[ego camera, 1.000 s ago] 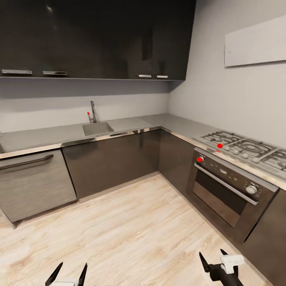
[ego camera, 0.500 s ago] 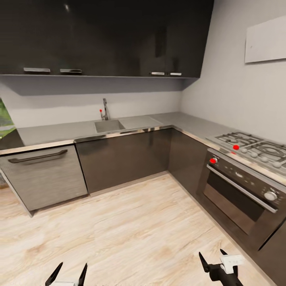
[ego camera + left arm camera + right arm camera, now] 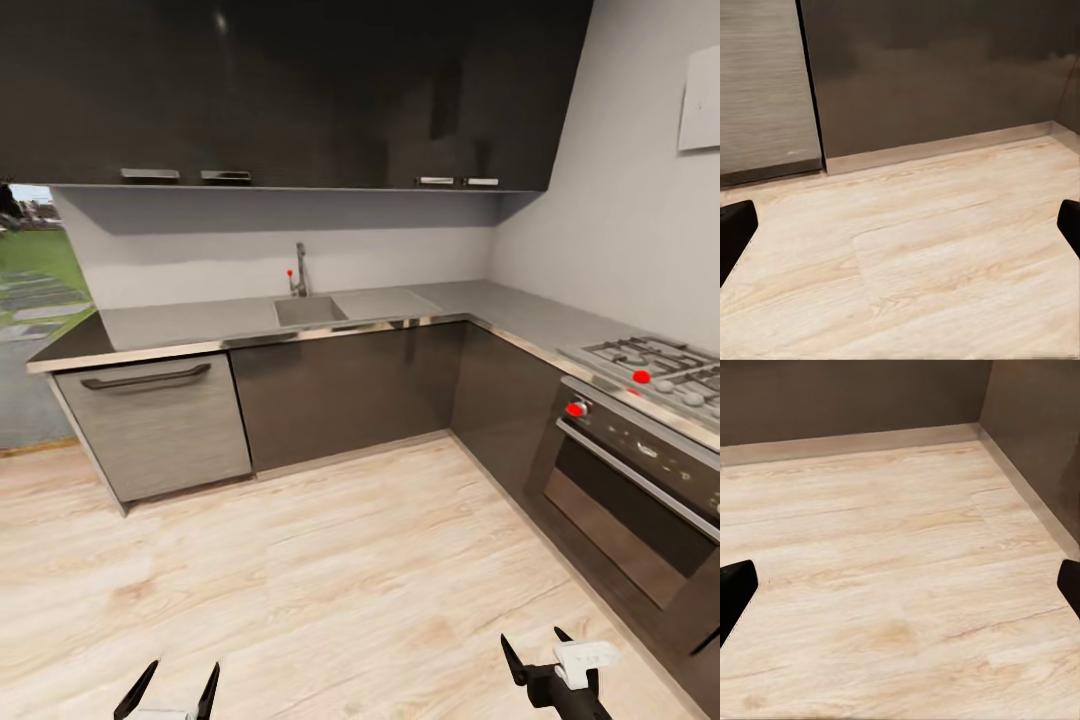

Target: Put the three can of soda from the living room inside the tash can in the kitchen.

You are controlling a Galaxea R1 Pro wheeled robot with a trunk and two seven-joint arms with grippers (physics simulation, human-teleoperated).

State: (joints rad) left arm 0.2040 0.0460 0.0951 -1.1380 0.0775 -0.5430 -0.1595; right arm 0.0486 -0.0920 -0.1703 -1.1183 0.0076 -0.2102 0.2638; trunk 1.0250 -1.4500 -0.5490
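I am in the kitchen, facing an L-shaped run of dark cabinets [image 3: 340, 390] under a steel countertop [image 3: 180, 325]. The cans of soda and the tash can are out of view. Low in the head view, my left gripper [image 3: 183, 682] is open over the pale wood floor [image 3: 330, 560]. My right gripper [image 3: 533, 648] is open too, with nothing between its fingers. In each wrist view the dark fingertips [image 3: 733, 234] [image 3: 735, 585] sit far apart above bare planks.
A sink [image 3: 308, 310] with a tap [image 3: 298, 270] is set in the back counter. A gas hob [image 3: 655, 365] over a built-in oven [image 3: 640, 500] lines the right side. A grey drawer front [image 3: 160, 425] ends the counter at left, beside an opening onto grass [image 3: 35, 300].
The camera has swung left, so the counter, sink and oven have slid right in the picture and the grassy opening has come into view. Both grippers keep their pose.
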